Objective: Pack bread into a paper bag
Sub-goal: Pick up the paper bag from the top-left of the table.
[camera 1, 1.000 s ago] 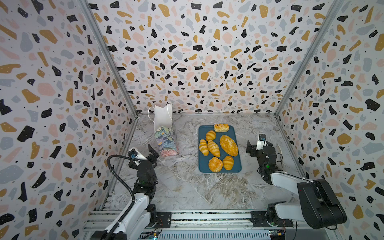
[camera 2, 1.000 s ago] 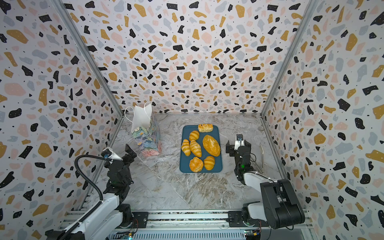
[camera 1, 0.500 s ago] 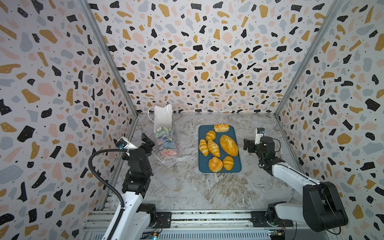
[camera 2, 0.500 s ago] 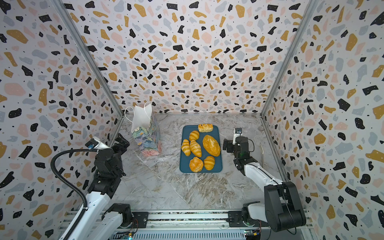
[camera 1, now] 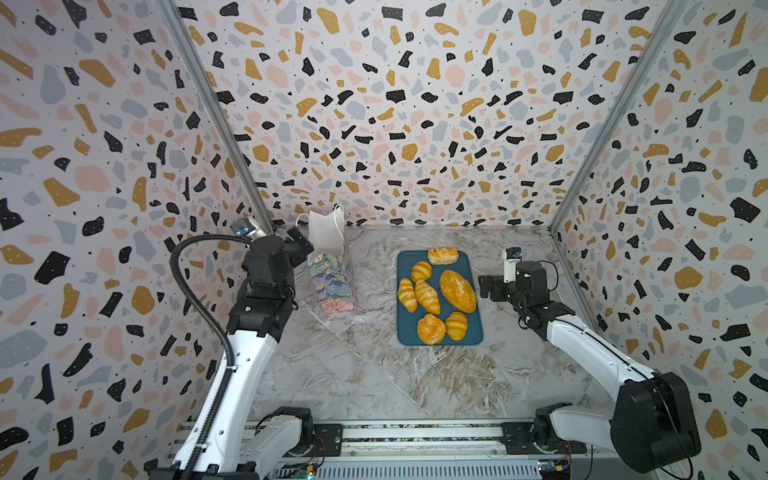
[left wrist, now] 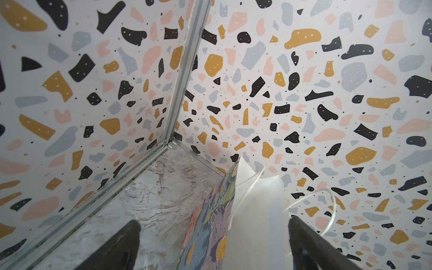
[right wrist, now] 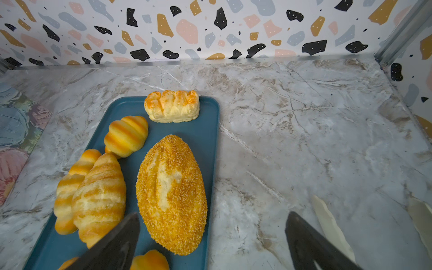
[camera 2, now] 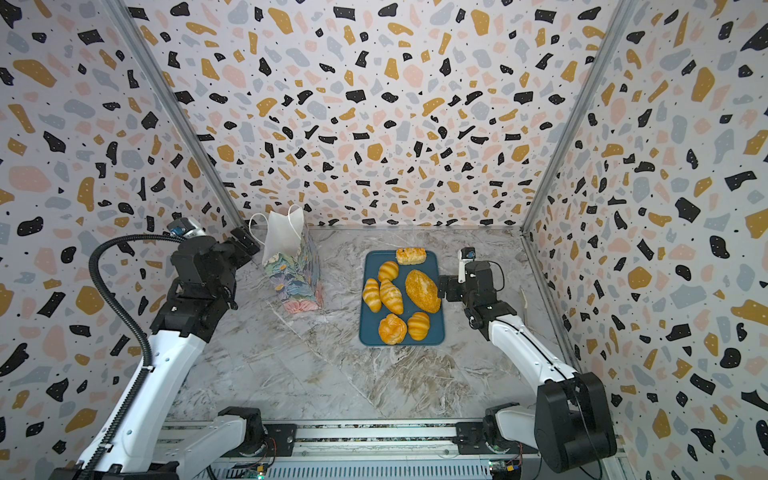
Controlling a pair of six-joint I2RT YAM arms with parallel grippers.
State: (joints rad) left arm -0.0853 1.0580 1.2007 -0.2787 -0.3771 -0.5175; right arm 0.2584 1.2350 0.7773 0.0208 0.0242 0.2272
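Tools both spread, empty: left tool risen to paper bag rim, right tool nearer seeded loaf.

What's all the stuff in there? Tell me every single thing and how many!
long striped rolls: two, golden-orange, side by side on the tray
round buns: three, golden-orange, two at the tray's near end, one further back
seeded loaf: one, golden-brown, right side of the tray
small block of bread: one, pale yellow with orange top, tray's far end
tray: one, dark teal, middle of the table
paper bag: one, white inside, pastel flowers outside, standing near the far left corner
pale scraps: two, cream, on the table by the right wall
table: one, grey marble
walls: three, speckled
left gripper: one, black, open, empty, at the bag
right gripper: one, black, open, empty, beside the tray
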